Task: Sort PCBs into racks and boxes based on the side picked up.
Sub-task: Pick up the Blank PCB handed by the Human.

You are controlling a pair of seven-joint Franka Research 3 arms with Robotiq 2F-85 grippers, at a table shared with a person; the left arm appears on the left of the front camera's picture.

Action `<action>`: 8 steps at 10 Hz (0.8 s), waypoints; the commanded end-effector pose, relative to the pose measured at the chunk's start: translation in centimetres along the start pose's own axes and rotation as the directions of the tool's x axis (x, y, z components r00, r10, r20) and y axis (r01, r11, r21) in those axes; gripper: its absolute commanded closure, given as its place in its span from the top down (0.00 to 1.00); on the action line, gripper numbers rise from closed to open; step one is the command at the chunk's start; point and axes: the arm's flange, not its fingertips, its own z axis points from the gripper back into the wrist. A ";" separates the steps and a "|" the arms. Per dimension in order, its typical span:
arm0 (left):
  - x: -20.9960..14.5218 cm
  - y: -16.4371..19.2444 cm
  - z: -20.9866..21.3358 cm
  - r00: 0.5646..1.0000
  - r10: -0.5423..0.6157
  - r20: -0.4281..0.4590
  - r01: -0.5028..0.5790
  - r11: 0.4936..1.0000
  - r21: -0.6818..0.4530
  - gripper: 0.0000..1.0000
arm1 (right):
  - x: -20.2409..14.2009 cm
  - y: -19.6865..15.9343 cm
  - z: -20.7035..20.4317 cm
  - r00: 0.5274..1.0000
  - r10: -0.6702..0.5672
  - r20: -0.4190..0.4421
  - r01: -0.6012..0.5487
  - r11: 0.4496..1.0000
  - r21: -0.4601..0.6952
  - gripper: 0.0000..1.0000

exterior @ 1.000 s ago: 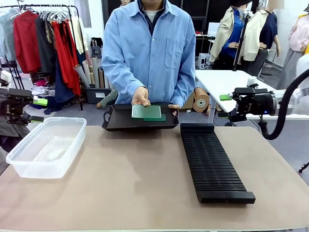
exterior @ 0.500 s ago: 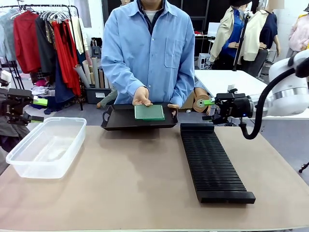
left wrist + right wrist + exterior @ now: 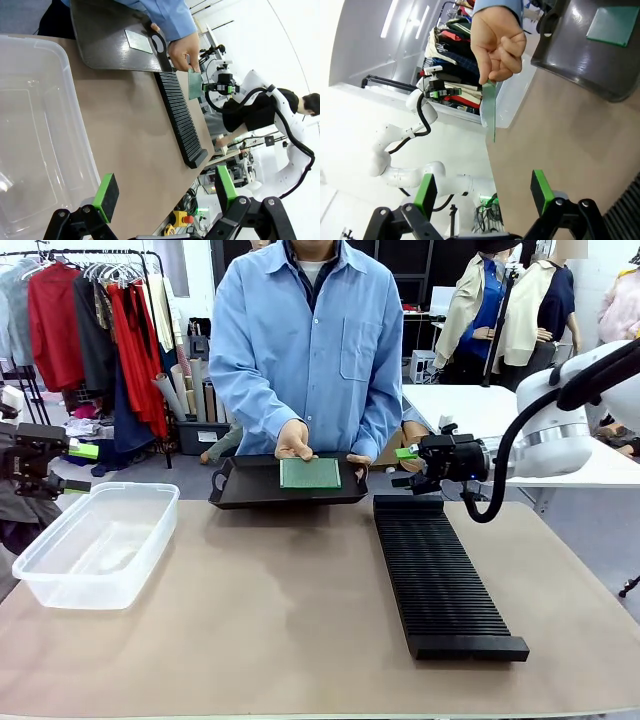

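My right arm has swung in from the 3 o'clock edge, and my right gripper (image 3: 410, 468) now hangs over the far end of the rack (image 3: 440, 580), close to the tray (image 3: 250, 495) at 12 o'clock. From the front, the green board on that tray, partly in sight a second ago, now lies hidden behind the one in the person's hand.

The jaws of my right gripper stand wide apart with nothing between them. Ahead of them, the person's hand (image 3: 497, 45) dangles one PCB (image 3: 490, 112) by its top edge, clear of the table (image 3: 270, 610) and not yet within my pads. My left gripper (image 3: 165, 192) is also spread and empty, hovering at 9 o'clock beside the box (image 3: 60, 590).

I judge the sorting has barely begun. Every rack slot I can see is bare, the box holds no board, and one board (image 3: 310, 473) sits on the tray. The offered board has to be taken first. Then it goes to rack or box by the face I grip, which I cannot tell from this edge-on look.
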 end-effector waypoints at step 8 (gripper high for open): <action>0.0 -0.1 0.1 1.000 -0.002 -0.001 0.002 1.000 -0.004 1.00 | 6.2 -3.4 -7.0 1.000 0.001 0.011 -0.002 0.997 0.075 1.00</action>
